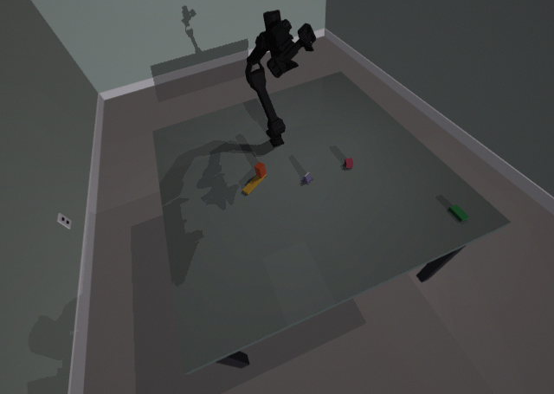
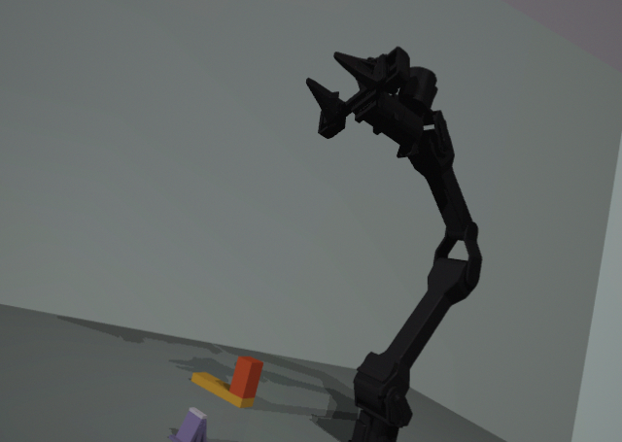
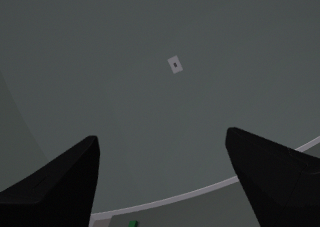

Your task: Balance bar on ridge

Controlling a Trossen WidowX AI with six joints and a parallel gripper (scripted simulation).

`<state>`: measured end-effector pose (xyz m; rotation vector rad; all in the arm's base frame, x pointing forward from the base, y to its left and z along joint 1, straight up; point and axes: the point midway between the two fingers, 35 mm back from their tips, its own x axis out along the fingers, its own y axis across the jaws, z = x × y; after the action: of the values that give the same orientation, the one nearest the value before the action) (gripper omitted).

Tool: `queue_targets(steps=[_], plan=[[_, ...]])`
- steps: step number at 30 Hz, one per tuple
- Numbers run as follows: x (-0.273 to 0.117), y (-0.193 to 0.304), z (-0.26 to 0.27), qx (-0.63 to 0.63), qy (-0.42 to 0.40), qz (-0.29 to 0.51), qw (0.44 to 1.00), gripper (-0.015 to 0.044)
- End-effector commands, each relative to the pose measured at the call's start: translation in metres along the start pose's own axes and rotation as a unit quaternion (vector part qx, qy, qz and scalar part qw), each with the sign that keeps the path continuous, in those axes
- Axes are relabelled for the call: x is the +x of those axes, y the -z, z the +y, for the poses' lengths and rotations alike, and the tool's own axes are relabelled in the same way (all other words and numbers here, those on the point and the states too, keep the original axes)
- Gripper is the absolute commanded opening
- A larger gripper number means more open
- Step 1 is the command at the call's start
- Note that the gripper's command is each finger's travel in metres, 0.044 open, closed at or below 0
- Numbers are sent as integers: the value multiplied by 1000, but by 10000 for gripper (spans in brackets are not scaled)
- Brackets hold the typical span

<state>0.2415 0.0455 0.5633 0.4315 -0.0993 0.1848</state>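
1. Top view: the yellow bar [image 1: 251,187] [image 2: 211,386] lay on the table [image 1: 376,247] [image 2: 75,377], apart from the purple ridge [image 1: 306,178] [image 2: 190,425], so it was not balanced.
2. An orange-red block [image 1: 260,170] [image 2: 246,378] stood upright at one end of the bar.
3. A small crimson piece [image 1: 349,163] sat beyond the ridge; a green block [image 1: 458,212] [image 3: 132,224] lay near a table corner, well apart from the others.
4. Exterior view: the gripper [image 1: 304,57] [image 2: 321,67] [image 3: 164,141] was high above the tabletop, its fingers spread wide with nothing between them.
5. Wrist view: both fingers framed a wall outlet [image 1: 64,221] [image 3: 175,64] in the background.
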Motion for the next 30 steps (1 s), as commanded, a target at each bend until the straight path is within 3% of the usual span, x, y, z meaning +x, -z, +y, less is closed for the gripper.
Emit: queue_targets(steps=[1,15,30], plan=[[25,28,-30,-16,57,48,997,315],[54,88,-128,-20,211,173,962,315],[37,135,-231,25,355,270,895,315]])
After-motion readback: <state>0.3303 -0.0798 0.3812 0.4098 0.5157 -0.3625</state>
